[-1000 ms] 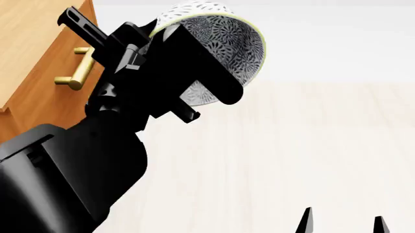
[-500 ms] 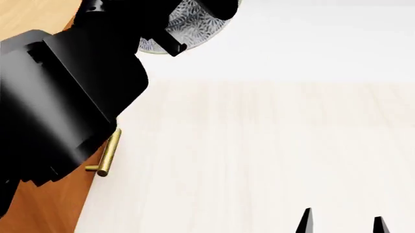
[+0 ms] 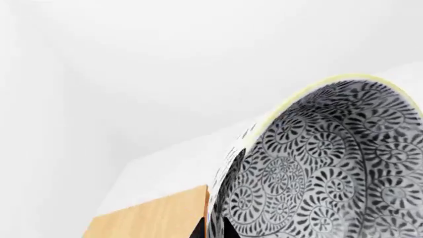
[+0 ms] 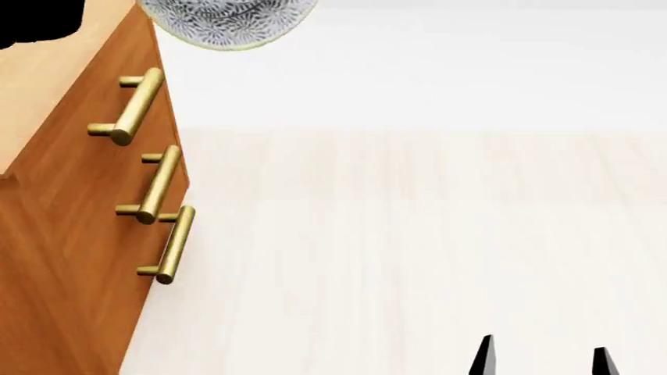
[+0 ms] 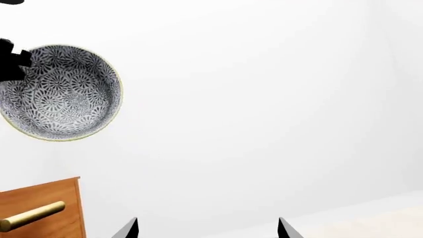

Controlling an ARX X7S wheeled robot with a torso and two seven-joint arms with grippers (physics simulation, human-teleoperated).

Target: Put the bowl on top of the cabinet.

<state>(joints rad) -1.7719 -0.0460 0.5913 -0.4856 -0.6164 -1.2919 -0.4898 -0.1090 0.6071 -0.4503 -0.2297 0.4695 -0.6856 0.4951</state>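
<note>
Aloft, bowl (image 5: pixel 61 92) in left end effector (image 5: pixel 9 62)

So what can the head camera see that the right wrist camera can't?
Only the head view shows the cabinet's lighter wood top and all three brass handles down its front, plus the wide pale floor. Only the right wrist view shows the whole bowl tipped so its patterned inside faces the camera, with part of the black left gripper at its rim. Both show the bowl held up in the air above the cabinet, not resting on it, and the right gripper's two open fingertips holding nothing.
</note>
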